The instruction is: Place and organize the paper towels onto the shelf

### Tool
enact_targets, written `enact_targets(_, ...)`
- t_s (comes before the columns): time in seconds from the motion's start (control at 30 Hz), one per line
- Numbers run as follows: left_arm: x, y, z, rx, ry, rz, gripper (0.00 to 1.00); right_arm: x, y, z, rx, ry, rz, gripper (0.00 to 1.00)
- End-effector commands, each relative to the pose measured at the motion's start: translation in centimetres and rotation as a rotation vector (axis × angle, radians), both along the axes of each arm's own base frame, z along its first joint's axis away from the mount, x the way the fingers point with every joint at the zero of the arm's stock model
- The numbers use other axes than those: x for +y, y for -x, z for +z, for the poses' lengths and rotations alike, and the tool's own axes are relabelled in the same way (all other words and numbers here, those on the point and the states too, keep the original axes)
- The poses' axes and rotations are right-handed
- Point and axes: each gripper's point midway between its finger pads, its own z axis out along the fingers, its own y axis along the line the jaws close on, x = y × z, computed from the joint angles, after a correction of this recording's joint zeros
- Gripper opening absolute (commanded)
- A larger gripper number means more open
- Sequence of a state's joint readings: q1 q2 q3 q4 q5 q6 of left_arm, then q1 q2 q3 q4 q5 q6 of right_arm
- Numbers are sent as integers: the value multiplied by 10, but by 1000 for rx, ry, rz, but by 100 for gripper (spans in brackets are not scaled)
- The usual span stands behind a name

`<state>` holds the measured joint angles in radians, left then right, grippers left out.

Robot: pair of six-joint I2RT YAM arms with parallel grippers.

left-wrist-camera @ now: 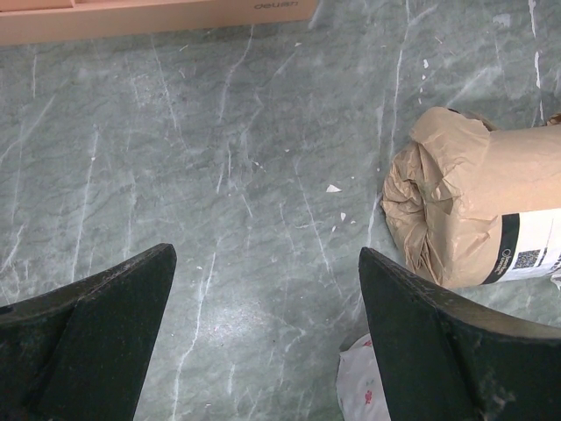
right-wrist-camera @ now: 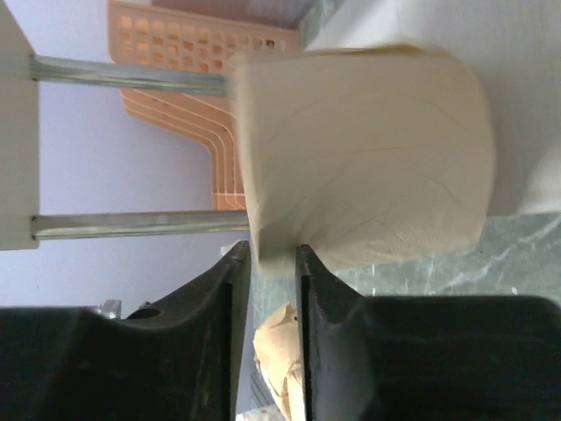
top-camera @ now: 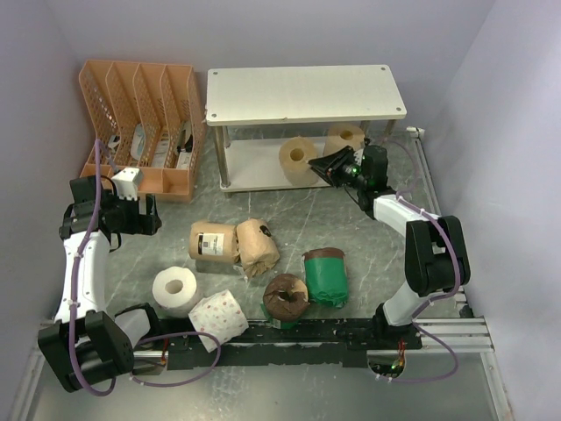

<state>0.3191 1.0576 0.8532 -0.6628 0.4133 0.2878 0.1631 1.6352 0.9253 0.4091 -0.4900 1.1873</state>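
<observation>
- I have the shelf (top-camera: 305, 92) at the back, with the file organizer (top-camera: 140, 123) left of it.
- On its lower board (top-camera: 254, 168) lie the front roll (top-camera: 300, 160) and the rear roll (top-camera: 348, 136), behind and right.
- My right gripper (top-camera: 331, 165) meets the front roll from the right.
- Loose rolls (top-camera: 214, 242) lie on the table (top-camera: 377, 254) before the shelf.

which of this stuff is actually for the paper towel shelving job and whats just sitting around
For the job:
- shelf
- bare tan roll and second bare tan roll, both on its lower board
- tan-wrapped rolls
- white roll
- dotted roll
- green-wrapped rolls

Just lying about:
- orange file organizer, small items in its slots
</observation>
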Motion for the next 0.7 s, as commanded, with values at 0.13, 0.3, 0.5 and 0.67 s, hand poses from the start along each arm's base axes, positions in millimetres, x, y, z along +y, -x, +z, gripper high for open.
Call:
enact_targets(0.13, 3, -4, 6, -31, -7, 0, 97, -10, -26, 33, -174, -4, -90, 74)
enact_targets(0.3, 2, -4, 7, -34, -6, -1, 97, -12, -8, 60, -309, 34, -25, 100)
enact_targets(0.5, 7, -3, 15, -52, -29, 28, 97, -9, 48, 79, -522, 392, 290, 100)
enact_targets(0.67, 12, -2, 26, -95, -52, 67, 97, -20, 100, 69, -521, 317, 535, 100)
